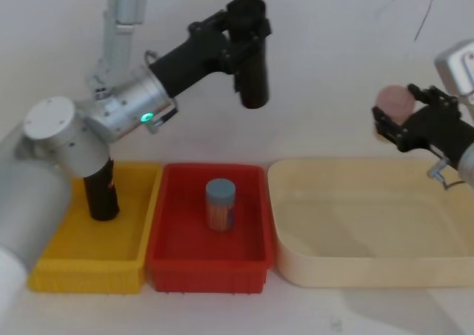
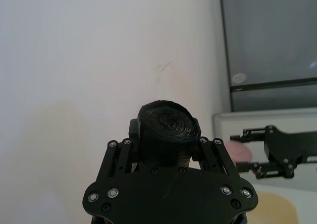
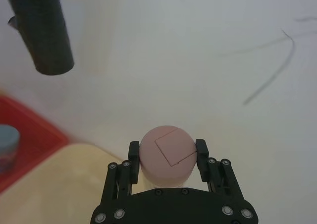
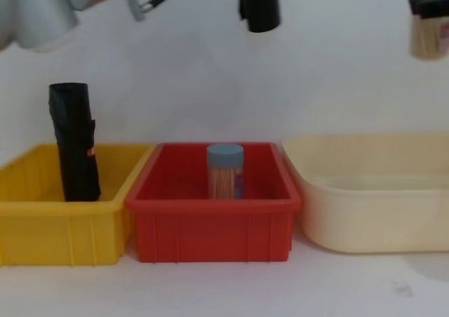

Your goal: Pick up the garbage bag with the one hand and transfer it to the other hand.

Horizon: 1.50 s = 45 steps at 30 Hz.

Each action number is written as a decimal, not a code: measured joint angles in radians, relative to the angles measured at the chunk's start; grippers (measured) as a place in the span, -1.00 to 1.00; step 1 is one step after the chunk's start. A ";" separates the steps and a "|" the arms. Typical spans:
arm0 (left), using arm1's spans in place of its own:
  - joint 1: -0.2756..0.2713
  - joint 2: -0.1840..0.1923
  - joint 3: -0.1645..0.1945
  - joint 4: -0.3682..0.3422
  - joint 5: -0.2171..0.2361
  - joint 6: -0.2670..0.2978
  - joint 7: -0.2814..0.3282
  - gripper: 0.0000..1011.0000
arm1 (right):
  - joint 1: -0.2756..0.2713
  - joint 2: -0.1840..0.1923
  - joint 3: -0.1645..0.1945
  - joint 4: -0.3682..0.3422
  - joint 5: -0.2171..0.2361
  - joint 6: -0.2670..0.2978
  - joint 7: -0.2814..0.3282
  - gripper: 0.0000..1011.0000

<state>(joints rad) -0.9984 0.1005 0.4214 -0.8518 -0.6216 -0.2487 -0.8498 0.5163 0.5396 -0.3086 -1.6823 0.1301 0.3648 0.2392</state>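
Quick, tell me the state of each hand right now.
Left hand: closed, holding the garbage bag in the air.
Right hand: closed, holding a pink-capped container.

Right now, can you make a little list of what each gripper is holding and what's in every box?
Left gripper: shut on the garbage bag, raised high, bag upright
Right gripper: shut on a pink-lidded jar, held up at the right
Yellow bin: another black roll, standing up
Red bin: blue-lidded jar, upright
Handover: not yet done
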 joint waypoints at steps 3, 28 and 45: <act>-0.091 -0.071 0.030 0.187 -0.051 -0.060 -0.084 0.07 | -0.024 0.016 0.015 -0.010 -0.006 0.004 -0.008 0.31; -0.317 -0.243 0.115 0.654 -0.199 -0.211 -0.294 0.07 | -0.074 0.031 0.023 0.002 0.023 -0.001 0.067 0.98; -0.344 -0.264 0.126 0.711 -0.216 -0.230 -0.319 0.07 | -0.032 -0.021 0.034 0.008 0.040 -0.076 0.086 0.98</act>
<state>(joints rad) -1.3428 -0.1633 0.5472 -0.1410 -0.8373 -0.4788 -1.1688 0.4843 0.5189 -0.2742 -1.6748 0.1700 0.2884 0.3252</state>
